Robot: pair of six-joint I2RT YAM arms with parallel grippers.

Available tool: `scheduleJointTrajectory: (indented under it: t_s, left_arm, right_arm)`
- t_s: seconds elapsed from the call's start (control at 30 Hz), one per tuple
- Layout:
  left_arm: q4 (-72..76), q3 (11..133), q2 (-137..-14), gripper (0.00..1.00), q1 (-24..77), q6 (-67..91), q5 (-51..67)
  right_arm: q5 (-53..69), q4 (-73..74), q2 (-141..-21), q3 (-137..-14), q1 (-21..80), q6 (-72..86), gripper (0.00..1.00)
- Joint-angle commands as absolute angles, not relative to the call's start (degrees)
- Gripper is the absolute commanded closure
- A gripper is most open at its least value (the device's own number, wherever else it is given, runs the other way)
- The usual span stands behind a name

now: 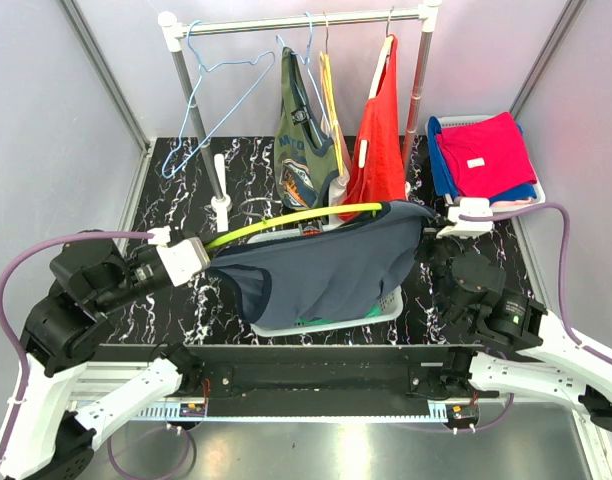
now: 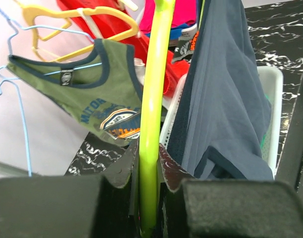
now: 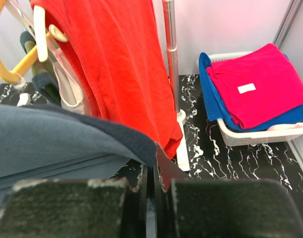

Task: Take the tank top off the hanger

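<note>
A slate-blue tank top (image 1: 326,265) with dark navy trim hangs stretched between my two grippers, above the white basket (image 1: 386,305). My left gripper (image 1: 208,250) is shut on the lime-green hanger (image 1: 296,216), whose bar runs from its jaws up the left wrist view (image 2: 152,114). The tank top (image 2: 226,99) drapes to the right of that bar. My right gripper (image 1: 431,240) is shut on the tank top's navy edge (image 3: 141,144), which runs into the jaws in the right wrist view (image 3: 152,171).
A garment rack (image 1: 296,20) at the back holds an empty blue wire hanger (image 1: 201,100), an olive printed tank top (image 1: 304,140) and a red tank top (image 1: 378,140). A white bin (image 1: 531,192) at the right holds folded pink and blue clothes (image 1: 481,155).
</note>
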State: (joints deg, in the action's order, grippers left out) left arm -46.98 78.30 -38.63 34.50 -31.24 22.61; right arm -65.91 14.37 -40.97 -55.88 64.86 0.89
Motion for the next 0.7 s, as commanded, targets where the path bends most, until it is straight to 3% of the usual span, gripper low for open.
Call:
scheduleJointTrajectory:
  t_s: [0.0,0.2,0.4,0.53,0.67]
  left_arm:
    - [-45.97,84.11,-34.55,1.00,33.75,-32.08,14.87]
    - [-44.92,82.62,-33.84,1.00,33.75,-31.56,14.32]
    - [-42.46,83.49,-35.86,1.00,33.75,-26.72,16.17]
    - [-42.28,84.99,-35.77,1.00,33.75,-26.02,15.65]
    - [-42.27,85.78,-35.33,1.00,33.75,-25.49,15.47]
  right_arm:
    - [-86.48,15.73,-33.42,-58.62,62.14,-3.43,1.00]
    - [-82.98,15.38,-30.75,-56.34,62.23,-2.29,1.00]
    - [-69.01,32.50,-48.05,-64.14,60.39,16.67,0.93]
    - [-50.69,37.09,-57.46,-64.95,49.86,26.16,0.96]
    - [-45.71,34.64,-59.59,-61.97,45.97,28.04,1.00]
